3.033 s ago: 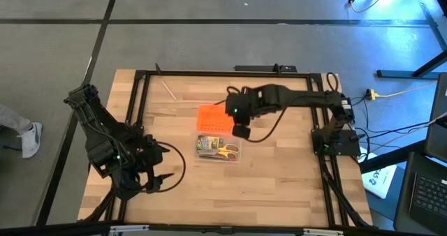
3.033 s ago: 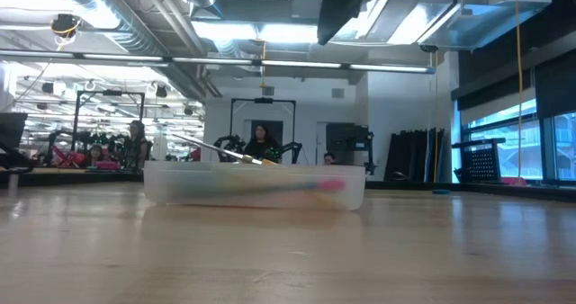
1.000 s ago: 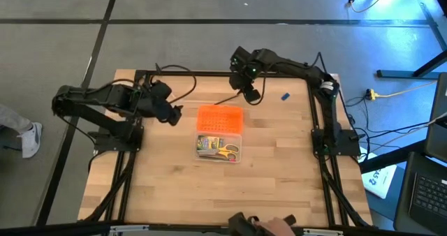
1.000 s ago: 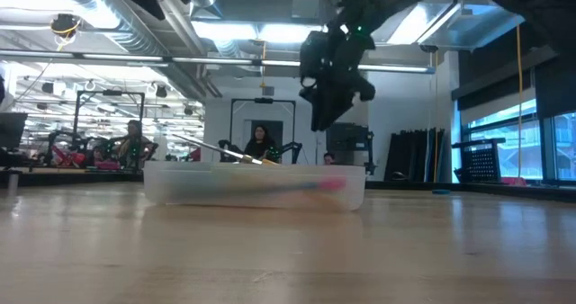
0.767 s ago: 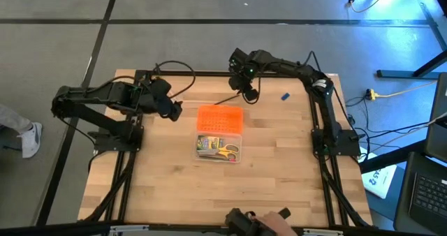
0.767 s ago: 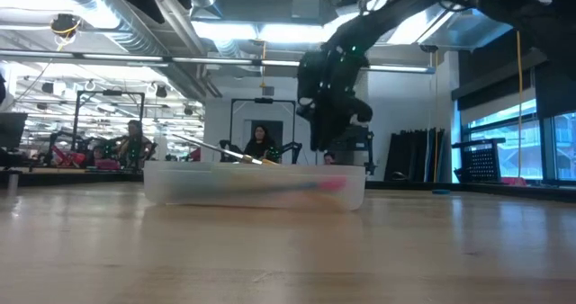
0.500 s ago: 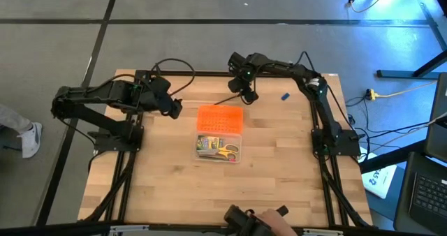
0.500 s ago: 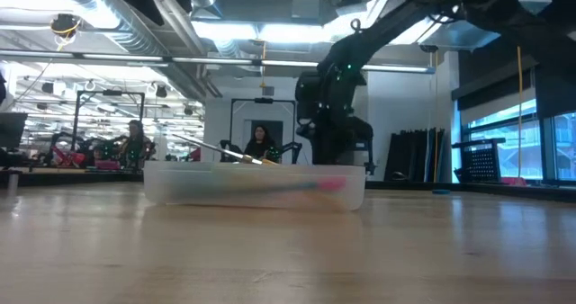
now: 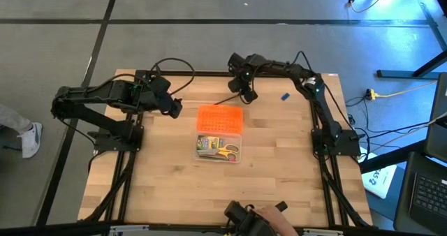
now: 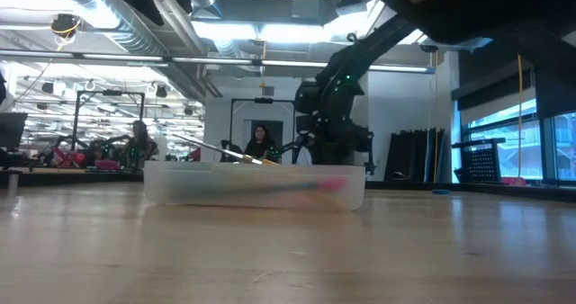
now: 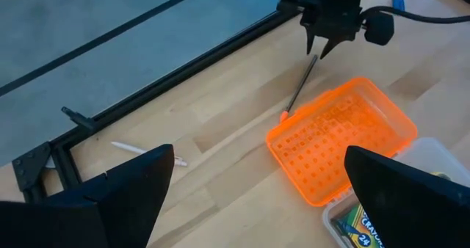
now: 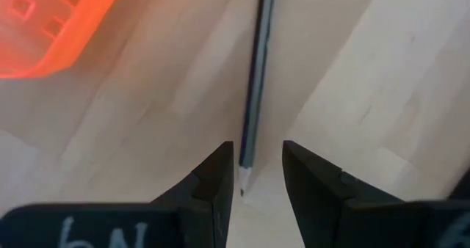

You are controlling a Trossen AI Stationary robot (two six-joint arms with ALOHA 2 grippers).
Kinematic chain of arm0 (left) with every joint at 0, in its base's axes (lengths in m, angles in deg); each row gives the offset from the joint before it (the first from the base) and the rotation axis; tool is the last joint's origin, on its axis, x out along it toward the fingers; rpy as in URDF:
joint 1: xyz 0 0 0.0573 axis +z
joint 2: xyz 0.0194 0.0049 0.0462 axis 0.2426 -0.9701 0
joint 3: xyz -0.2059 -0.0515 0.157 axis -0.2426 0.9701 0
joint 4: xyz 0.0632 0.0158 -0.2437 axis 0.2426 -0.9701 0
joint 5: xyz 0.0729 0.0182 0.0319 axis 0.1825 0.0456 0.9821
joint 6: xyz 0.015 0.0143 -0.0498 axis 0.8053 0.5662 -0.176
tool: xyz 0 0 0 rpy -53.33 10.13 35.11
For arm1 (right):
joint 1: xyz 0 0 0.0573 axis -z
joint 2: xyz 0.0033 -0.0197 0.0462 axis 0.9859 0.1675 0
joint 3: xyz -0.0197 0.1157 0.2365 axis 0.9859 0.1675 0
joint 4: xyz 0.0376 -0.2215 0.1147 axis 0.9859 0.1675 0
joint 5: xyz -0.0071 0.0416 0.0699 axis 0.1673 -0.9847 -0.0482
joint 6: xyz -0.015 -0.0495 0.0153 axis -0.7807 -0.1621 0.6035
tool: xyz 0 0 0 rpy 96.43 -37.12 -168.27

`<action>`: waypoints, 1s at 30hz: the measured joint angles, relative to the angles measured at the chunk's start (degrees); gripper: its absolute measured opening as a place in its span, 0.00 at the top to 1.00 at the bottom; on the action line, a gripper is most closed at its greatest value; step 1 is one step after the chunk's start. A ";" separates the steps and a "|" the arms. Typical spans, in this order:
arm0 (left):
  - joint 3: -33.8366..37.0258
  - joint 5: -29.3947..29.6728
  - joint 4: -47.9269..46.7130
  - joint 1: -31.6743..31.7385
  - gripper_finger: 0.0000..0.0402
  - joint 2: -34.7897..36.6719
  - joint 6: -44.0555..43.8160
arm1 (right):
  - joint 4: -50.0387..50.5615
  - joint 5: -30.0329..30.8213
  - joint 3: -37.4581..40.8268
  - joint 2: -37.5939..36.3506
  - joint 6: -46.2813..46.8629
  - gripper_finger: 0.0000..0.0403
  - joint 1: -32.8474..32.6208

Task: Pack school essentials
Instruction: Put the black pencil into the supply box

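Pale planked wood across the bench (image 9: 279, 166), smooth, faint sheen. Translucent orange plastic on the perforated lid (image 11: 341, 147), glossy. Frosted clear plastic box (image 10: 255, 185). Matt black metal frame (image 9: 328, 173). Smooth painted pencil (image 12: 255, 79) on wood grain.

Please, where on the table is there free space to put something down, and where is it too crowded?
Free: the wide bare wood of the table in front of the clear box, and the strips left and right of it. Crowded: behind the orange lid, where the right gripper straddles a dark pencil, with the left gripper beside.
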 joint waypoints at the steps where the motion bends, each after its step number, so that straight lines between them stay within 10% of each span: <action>1: 0.00 0.00 0.00 -0.01 0.02 0.00 -0.02 | -0.11 -0.02 0.00 0.16 0.00 0.70 -0.02; 22: 0.00 -0.44 0.00 -0.02 0.02 -0.02 -0.06 | -0.90 0.35 -0.12 2.54 4.29 0.71 0.05; 30: 0.00 -0.44 0.00 -0.02 0.02 -0.02 -0.05 | -0.72 0.41 -0.13 2.58 3.33 0.86 0.05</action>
